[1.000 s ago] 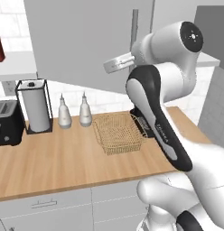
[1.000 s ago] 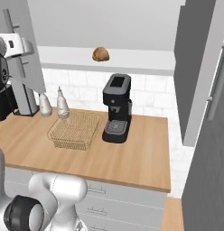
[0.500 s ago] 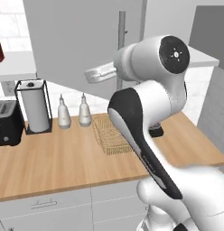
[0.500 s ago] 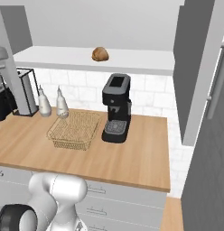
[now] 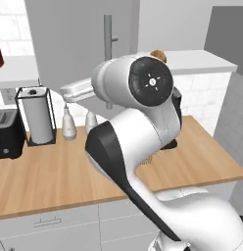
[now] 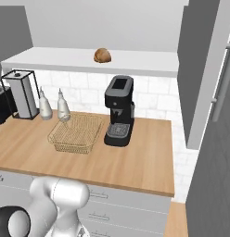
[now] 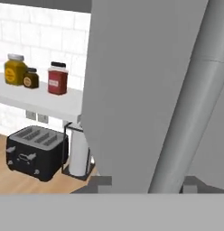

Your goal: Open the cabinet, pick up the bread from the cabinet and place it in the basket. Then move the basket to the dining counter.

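Kitchen wall: the arm has swung left along the open cabinet [image 5: 69, 44] door, end effector [image 7: 145, 182] straddling its handle [image 7: 190, 117], grip state indeterminate; bread [image 6: 102, 55] remains shelved, basket [image 6: 75, 134] empty on the table [image 6: 135, 166].

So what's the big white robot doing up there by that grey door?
The white robot arm has its gripper up against the long grey bar handle of the light-grey wall cabinet door, with the handle running between the finger tips. The cabinet stands open, and the small round golden-brown bun sits on its pale shelf, untouched. The tan wire-mesh basket waits empty on the wooden worktop, beside the black coffee machine.
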You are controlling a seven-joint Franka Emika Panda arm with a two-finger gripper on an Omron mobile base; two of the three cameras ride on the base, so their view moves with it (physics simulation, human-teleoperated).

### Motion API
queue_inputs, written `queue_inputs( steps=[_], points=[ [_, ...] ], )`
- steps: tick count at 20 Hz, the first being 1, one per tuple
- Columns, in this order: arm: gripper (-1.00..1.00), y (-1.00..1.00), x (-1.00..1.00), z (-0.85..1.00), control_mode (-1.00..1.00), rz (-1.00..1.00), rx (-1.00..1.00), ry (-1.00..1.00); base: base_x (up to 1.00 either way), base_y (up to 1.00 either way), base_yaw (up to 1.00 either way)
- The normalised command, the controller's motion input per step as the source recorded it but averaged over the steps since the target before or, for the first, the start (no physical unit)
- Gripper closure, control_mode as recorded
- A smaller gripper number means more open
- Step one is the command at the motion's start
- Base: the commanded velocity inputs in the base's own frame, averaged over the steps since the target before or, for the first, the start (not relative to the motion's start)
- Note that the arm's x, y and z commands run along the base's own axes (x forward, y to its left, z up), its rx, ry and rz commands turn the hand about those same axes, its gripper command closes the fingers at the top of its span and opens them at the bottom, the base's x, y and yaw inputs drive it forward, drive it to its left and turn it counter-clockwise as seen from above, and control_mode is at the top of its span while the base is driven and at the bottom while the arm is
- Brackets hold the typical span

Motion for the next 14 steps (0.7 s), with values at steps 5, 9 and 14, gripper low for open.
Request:
queue_inputs(
  steps=[5, 9, 14],
  points=[
    [1.00, -0.55, -0.93, 0.24, -1.00, 0.00, 0.16, -0.17, 0.00, 0.00, 0.00],
    [1.00, -0.97, -0.92, 0.20, -1.00, 0.00, 0.26, -0.27, 0.00, 0.00, 0.00],
    [1.00, -1.00, -0.61, 0.11, -1.00, 0.00, 0.54, -0.10, 0.00, 0.00, 0.00]
  ],
)
